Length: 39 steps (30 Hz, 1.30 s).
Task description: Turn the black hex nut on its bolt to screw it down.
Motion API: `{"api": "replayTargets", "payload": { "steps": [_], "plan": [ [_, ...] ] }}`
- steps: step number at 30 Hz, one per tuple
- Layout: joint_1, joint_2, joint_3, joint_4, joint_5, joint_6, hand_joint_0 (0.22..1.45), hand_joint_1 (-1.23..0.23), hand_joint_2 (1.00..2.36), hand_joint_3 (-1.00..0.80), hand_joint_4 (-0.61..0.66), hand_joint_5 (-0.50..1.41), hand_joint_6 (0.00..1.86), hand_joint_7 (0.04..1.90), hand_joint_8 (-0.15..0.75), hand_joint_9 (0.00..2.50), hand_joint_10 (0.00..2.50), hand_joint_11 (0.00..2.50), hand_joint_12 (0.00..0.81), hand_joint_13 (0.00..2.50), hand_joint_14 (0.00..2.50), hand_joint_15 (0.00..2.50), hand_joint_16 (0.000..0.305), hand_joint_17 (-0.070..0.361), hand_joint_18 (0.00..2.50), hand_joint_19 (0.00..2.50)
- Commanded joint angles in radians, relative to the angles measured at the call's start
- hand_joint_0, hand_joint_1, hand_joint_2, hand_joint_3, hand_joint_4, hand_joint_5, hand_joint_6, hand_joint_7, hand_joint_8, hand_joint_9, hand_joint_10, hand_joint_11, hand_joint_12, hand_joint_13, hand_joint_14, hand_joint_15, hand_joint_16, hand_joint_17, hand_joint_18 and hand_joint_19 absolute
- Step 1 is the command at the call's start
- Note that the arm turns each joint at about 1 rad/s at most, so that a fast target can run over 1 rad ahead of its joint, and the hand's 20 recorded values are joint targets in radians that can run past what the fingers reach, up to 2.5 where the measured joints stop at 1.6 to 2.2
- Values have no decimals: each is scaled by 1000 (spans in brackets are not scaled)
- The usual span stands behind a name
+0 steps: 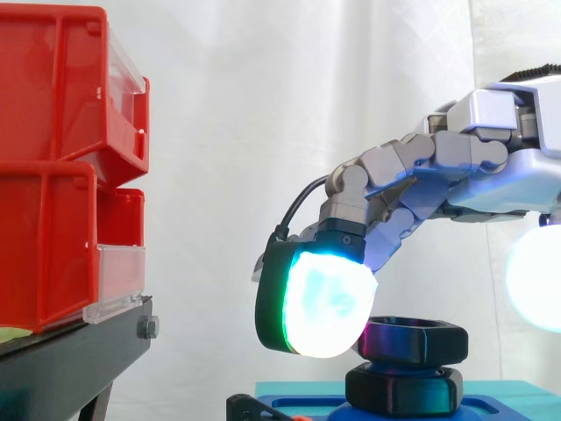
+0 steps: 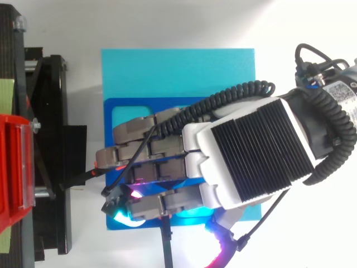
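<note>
Hand [image 2: 251, 151]: reaching in from the right, low over the nut; grasping or released cannot be told.
Black hex nut [image 1: 414, 339]: beneath the hand, raised just above a lower black hex piece [image 1: 403, 387], over the blue fixture [image 2: 145, 103].
Red bins [image 1: 53, 167]: stacked at left, on the black stand [image 1: 70, 360].

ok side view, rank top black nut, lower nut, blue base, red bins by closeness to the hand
1. top black nut, just below the hand
2. lower nut, under it
3. blue base, at the bottom
4. red bins, far left
</note>
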Motion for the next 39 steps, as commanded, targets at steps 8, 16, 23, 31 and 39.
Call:
{"api": "replayTargets", "payload": {
  "steps": [8,16,23,31,39],
  "plan": [
    [-25,1,-1,-25,-2,-21,494,-380,1000,-500,146,-67,504,925,262,742,14,317,346,427,1,76,55,124,356,340],
    [-37,1,-1,-25,-7,-33,495,-376,1000,-500,152,-52,505,1075,267,739,14,326,345,428,1,82,55,123,362,339],
    [-59,1,-1,-19,-30,-40,495,-374,1000,-500,138,-37,504,1213,271,744,14,340,346,428,5,78,55,123,360,339],
    [-90,0,-1,-3,-63,-52,494,-368,1000,-500,173,-35,504,1211,272,740,14,334,347,431,3,83,55,124,365,342],
    [-125,1,-1,12,-97,-50,493,-360,1000,-500,192,-37,504,1193,275,743,15,338,348,429,4,89,55,125,368,341]
  ]
}}
